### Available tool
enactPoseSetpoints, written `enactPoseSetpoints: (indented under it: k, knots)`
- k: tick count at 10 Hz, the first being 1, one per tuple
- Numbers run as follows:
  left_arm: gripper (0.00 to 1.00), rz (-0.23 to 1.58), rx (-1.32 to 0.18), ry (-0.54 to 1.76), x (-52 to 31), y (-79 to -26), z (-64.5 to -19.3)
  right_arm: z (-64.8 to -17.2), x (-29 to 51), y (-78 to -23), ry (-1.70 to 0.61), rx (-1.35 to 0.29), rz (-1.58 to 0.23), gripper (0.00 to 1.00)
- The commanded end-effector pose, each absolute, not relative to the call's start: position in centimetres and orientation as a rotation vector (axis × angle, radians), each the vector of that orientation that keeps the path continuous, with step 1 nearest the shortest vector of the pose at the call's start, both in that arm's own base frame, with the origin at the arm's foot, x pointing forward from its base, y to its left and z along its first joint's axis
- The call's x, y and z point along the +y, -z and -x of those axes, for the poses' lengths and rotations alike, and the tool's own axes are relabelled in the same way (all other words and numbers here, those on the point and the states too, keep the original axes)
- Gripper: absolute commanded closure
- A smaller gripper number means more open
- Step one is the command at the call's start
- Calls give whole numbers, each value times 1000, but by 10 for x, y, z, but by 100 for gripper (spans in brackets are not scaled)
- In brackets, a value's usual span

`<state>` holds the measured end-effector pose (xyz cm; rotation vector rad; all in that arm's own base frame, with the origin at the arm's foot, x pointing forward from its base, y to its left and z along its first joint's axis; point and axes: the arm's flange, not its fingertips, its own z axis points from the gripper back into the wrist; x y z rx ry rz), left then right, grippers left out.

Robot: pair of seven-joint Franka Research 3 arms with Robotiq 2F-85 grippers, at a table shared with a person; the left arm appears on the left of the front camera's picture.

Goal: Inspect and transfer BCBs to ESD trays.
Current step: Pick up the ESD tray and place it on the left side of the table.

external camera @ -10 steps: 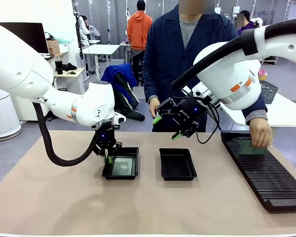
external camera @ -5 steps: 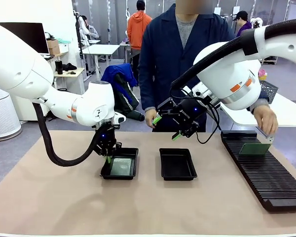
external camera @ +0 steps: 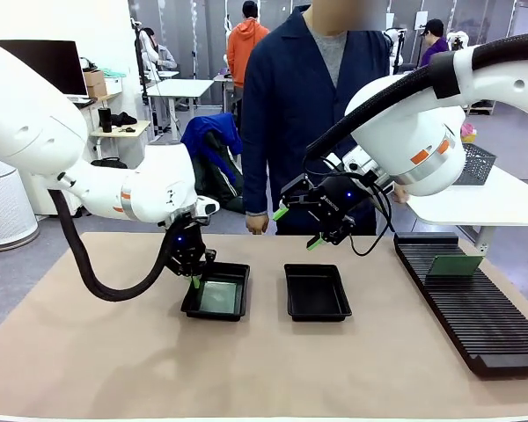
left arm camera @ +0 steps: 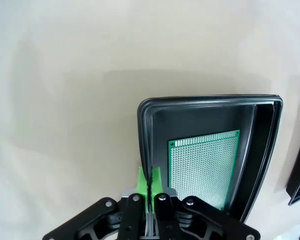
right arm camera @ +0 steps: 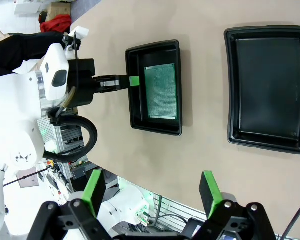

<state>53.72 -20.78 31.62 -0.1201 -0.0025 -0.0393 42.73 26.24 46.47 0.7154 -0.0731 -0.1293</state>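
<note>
**One board trayed, one tray waiting empty**

The left gripper [left arm camera: 149, 181] is clamping its green pads together on the rim of the loaded ESD tray [left arm camera: 200, 117], and the tray's side wall appears to be pinched between them. Just beyond those pads, inside the tray, one BCB [left arm camera: 202, 167] is lying flat on the floor, its dotted green face up and clear of the fingers.

The right gripper [external camera: 297, 229] is hovering above the table with its jaws standing wide apart and nothing between them. Ahead of and below its fingertips the empty ESD tray [external camera: 317, 292] is sitting bare. The loaded tray is lying farther off, on the other side of those jaws.

Well off to the outer side of the right jaws, a second BCB [external camera: 455, 265] is standing on edge in the slotted rack [external camera: 475, 316], untouched by either gripper.

By my reading, the job is sitting about halfway: one tray is filled, and the other is waiting for a board. The racked board is looking like the likely candidate. Whether the trayed board is passing inspection, the pictures are not telling.
</note>
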Motion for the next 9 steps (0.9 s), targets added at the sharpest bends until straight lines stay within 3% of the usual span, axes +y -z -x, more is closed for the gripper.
enactPoseSetpoints:
  k: [1,9]
  knots:
    - [100,194,-11,45,-182,-316,-526,-429,264,-465,129,-72,-712,0]
    - [99,367,-89,59,-109,-323,-507,-429,264,-465,129,-72,-712,0]
